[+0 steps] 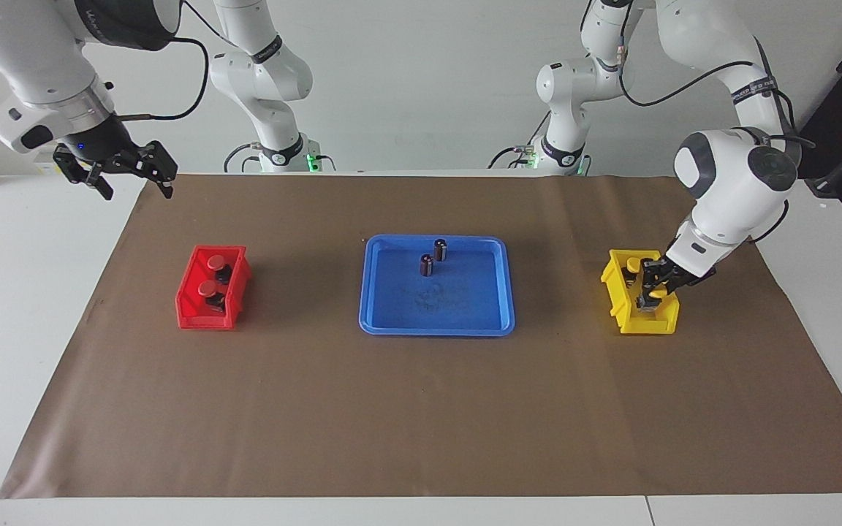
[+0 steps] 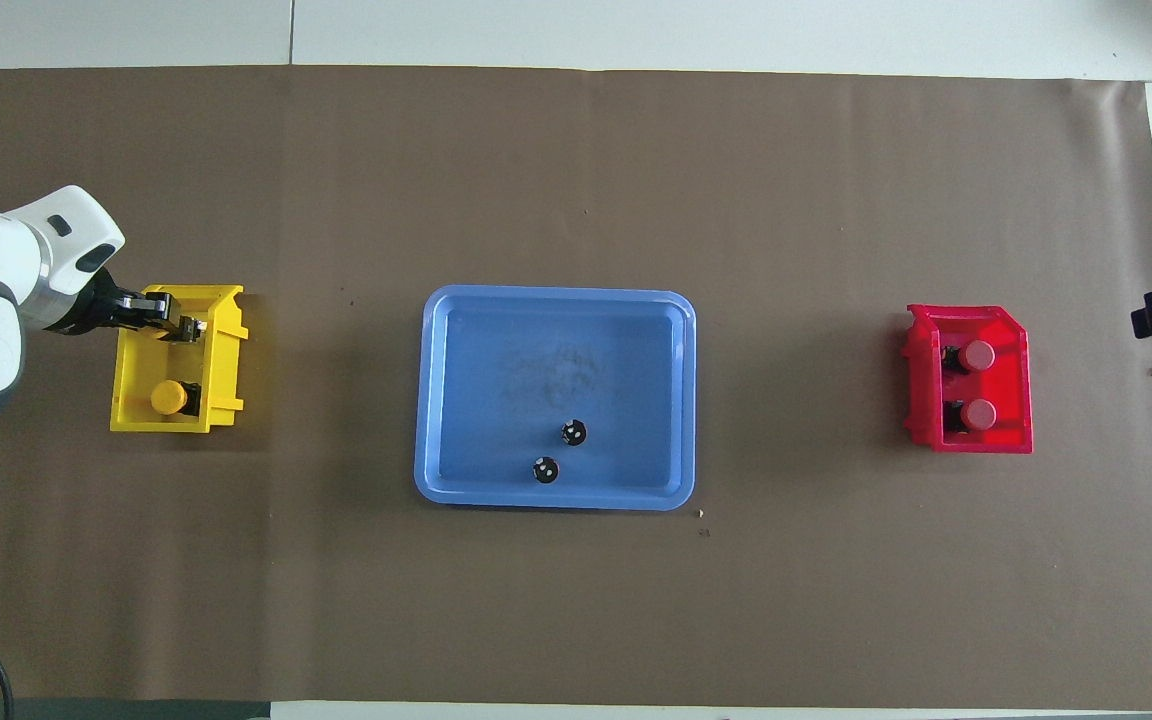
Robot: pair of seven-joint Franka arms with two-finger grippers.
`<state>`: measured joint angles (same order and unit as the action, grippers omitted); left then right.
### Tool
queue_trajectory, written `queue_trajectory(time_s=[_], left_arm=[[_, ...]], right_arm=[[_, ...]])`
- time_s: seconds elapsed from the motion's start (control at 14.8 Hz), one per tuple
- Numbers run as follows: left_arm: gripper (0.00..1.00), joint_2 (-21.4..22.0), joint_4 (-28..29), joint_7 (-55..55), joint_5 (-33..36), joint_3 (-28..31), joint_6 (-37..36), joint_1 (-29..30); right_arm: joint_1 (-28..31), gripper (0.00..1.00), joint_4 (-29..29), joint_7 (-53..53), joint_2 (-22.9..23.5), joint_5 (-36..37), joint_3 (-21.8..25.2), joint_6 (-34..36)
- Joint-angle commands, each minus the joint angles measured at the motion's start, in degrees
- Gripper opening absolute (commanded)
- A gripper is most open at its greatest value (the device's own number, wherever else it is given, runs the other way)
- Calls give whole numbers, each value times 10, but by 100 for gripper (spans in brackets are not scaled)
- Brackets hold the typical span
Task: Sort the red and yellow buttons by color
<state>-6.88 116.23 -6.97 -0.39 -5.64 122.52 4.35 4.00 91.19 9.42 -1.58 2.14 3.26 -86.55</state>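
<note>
The table (image 1: 19,307) fills most of the facing view, with a brown mat (image 1: 421,409) spread over its middle. At the centre of the frame sits a blue tray (image 1: 494,321), and two dark capless cylinders (image 1: 427,265) stand in its upper part.

At the middle right of the facing view is a yellow bin (image 1: 662,321); at the middle left, a red bin (image 1: 191,310). In the overhead view these swap sides: the yellow bin (image 2: 226,350) lies at middle left and the red bin (image 2: 1016,400) at middle right.

The left arm comes down from the upper right of the facing view, and the left gripper (image 1: 653,290) is lowered into the yellow bin, closed around a yellow button (image 1: 658,292). The other yellow button (image 2: 169,397) rests in the bin's lower part in the overhead view.

The right gripper (image 1: 132,175) hangs in the air at the upper left of the facing view, over the mat's corner and the bare table edge, its fingers spread wide and holding nothing; that arm waits.

Both red buttons (image 1: 215,261) (image 1: 207,290) lie in the red bin, one just above the other in the frame, black bodies beside their caps.
</note>
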Motion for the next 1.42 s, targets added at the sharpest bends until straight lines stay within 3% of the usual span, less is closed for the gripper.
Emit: queue_trajectory(time_s=[0.0,0.2,0.27,0.34,0.41,0.68,0.88,1.29,1.35], left_arm=[[1,17,31,-12,3,-6,36,9],[4,14,48,-12,3,-6,59,8],[17,15,54,-12,3,-6,68,9],[38,15,53,-12,3,-6,68,9],[46,14,53,-9,3,-6,69,9],[46,12,36,-4,1,-6,55,9],[50,-3,-24,-3,0,-6,-10,9],[54,0,-13,-4,-1,-6,-2,9],[60,0,-29,-4,-1,-6,-21,9]], right_arm=[[2,100,7,-5,-6,0,5,1],[0,100,7,-5,-2,0,6,5],[0,100,7,-5,-2,0,6,4],[0,100,7,-7,-2,-2,6,3],[-4,100,7,-8,-2,-3,6,4],[-1,100,7,-14,-2,-4,6,2],[-1,100,8,-15,-3,-4,6,4],[0,100,8,-14,-3,-6,6,2],[0,100,8,-14,-3,-6,6,3]])
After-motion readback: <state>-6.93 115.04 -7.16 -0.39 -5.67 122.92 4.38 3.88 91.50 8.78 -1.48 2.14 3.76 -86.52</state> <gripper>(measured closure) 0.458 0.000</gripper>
